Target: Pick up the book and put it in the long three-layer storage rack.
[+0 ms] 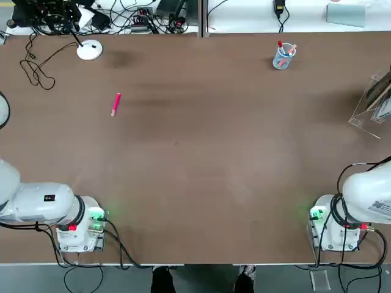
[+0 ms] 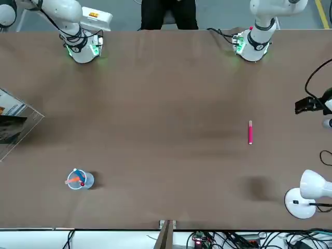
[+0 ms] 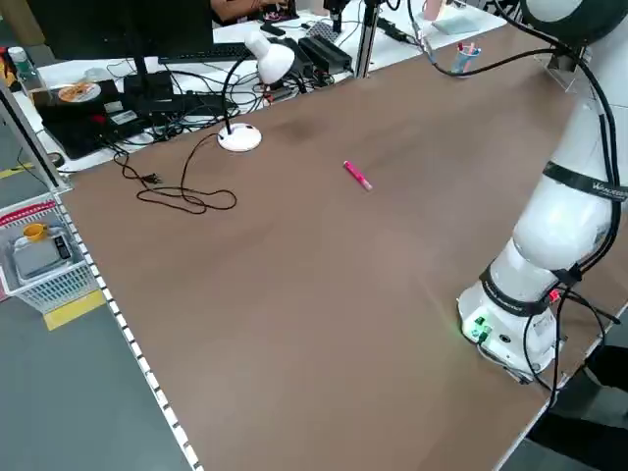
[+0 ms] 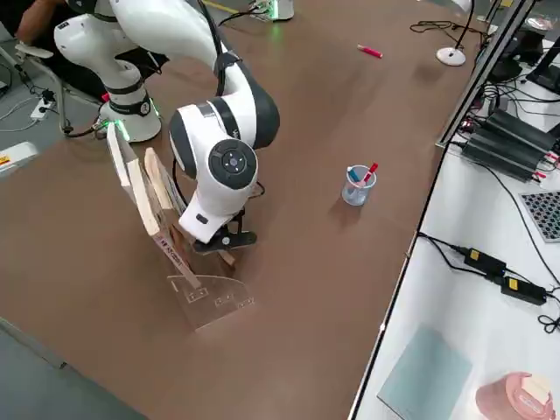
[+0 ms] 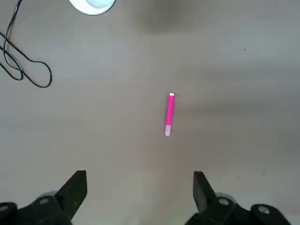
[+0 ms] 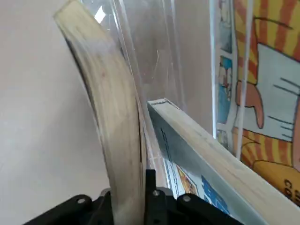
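My right gripper (image 6: 126,190) is shut on the book (image 6: 115,131), gripping it by its tan, slightly bowed page edge. The book stands upright against the clear walls of the long three-layer storage rack (image 6: 154,61). Other books with colourful covers stand in the rack beside it. In the right side view the right arm reaches down to the rack (image 4: 206,302), which stands on the table's right half. My left gripper (image 5: 140,180) hangs open over bare table, with nothing between its fingers.
A pink pen (image 1: 115,104) lies on the left half of the table, below the left gripper. A clear cup with pens (image 1: 283,56) stands at the back right. A white lamp (image 1: 90,49) and its cable sit back left. A person (image 2: 168,13) stands behind the arms' bases.
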You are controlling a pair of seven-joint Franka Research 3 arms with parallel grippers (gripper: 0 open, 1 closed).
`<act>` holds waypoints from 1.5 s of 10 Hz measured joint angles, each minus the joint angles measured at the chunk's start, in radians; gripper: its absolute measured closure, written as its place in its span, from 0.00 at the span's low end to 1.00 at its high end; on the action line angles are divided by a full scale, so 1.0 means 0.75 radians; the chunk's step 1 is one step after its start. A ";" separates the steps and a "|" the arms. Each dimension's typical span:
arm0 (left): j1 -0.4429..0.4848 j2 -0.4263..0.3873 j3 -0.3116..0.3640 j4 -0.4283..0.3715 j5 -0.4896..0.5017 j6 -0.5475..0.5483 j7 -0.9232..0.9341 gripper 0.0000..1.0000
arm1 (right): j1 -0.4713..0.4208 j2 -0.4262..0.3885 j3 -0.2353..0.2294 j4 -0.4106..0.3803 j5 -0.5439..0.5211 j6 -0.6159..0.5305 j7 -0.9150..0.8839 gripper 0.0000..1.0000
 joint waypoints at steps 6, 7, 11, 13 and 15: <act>0.000 -0.022 -0.004 -0.071 -0.001 0.081 0.000 0.00 | -0.018 0.003 -0.005 0.003 0.059 -0.005 0.007 0.85; 0.000 -0.025 -0.004 -0.071 -0.001 0.082 0.000 0.00 | -0.019 0.003 -0.005 0.004 0.064 -0.006 0.009 0.85; 0.000 -0.030 -0.004 -0.072 -0.002 0.082 0.002 0.00 | -0.020 0.003 -0.006 0.005 0.064 -0.005 0.007 0.81; 0.000 -0.030 -0.004 -0.072 -0.002 0.082 0.002 0.00 | -0.020 0.004 -0.006 0.006 0.064 0.000 0.001 0.60; 0.000 -0.030 -0.004 -0.073 -0.002 0.083 0.002 0.00 | -0.020 0.005 -0.006 0.007 0.064 0.000 -0.015 0.42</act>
